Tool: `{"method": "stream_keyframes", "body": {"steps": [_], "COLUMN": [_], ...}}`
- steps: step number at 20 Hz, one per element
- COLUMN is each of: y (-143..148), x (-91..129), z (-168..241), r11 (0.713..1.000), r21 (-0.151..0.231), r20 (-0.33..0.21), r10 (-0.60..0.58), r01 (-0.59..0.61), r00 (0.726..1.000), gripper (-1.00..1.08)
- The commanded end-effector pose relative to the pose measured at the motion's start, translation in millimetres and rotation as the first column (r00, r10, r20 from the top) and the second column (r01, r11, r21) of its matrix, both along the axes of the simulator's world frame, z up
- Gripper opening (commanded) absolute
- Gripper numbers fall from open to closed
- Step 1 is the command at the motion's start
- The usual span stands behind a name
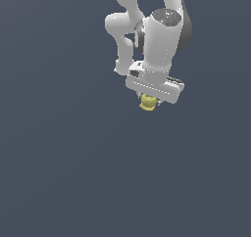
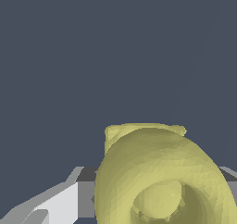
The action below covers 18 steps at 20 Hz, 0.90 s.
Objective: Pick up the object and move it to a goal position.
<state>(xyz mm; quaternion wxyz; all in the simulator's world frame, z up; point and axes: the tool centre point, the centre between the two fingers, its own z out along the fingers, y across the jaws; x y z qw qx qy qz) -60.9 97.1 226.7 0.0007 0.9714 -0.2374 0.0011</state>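
A white robot arm (image 1: 147, 30) was shown against a plain dark blue-grey background, seen from the exterior view, its wrist pointed downward. At the end of the arm, the gripper (image 1: 148, 100) was seen with the object (image 1: 147, 103), a small pale yellow lump, directly beneath its white body and touching it. The fingers were mostly hidden behind that body, so how wide they stood could not be told from this view. In the wrist view, the object (image 2: 162, 177) was seen very close to the camera, rounded and lumpy, with a hollow in its face and a smaller rounded knob inside that hollow. A white and grey finger (image 2: 55, 204) was seen just beside the object, apparently against it. The object appeared to be held between the fingers, though the grip itself was not clearly shown.
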Motion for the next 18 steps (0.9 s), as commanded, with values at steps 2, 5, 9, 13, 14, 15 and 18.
{"method": "stream_keyframes", "body": {"steps": [2, 5, 9, 13, 14, 15, 18], "y": [12.0, 22.4, 36.0, 47.3, 49.7, 51.8, 57.4], "x": [3.2, 6.6, 11.6, 16.2, 17.3, 18.3, 21.0], "z": [36.0, 66.2, 105.2, 137.2, 143.8, 149.9, 165.2], "r11": [1.000, 1.000, 1.000, 1.000, 1.000, 1.000, 1.000], "r21": [-0.001, -0.001, 0.000, 0.000, 0.000, 0.001, 0.001], "r20": [-0.001, -0.001, -0.001, -0.001, -0.001, -0.001, -0.001], "r10": [0.000, 0.000, 0.000, 0.000, 0.000, 0.000, 0.000], "r01": [0.000, 0.000, 0.000, 0.000, 0.000, 0.000, 0.000], "r00": [1.000, 1.000, 1.000, 1.000, 1.000, 1.000, 1.000], "gripper": [-1.00, -1.00, -1.00, -1.00, -1.00, -1.00, -1.00]}}
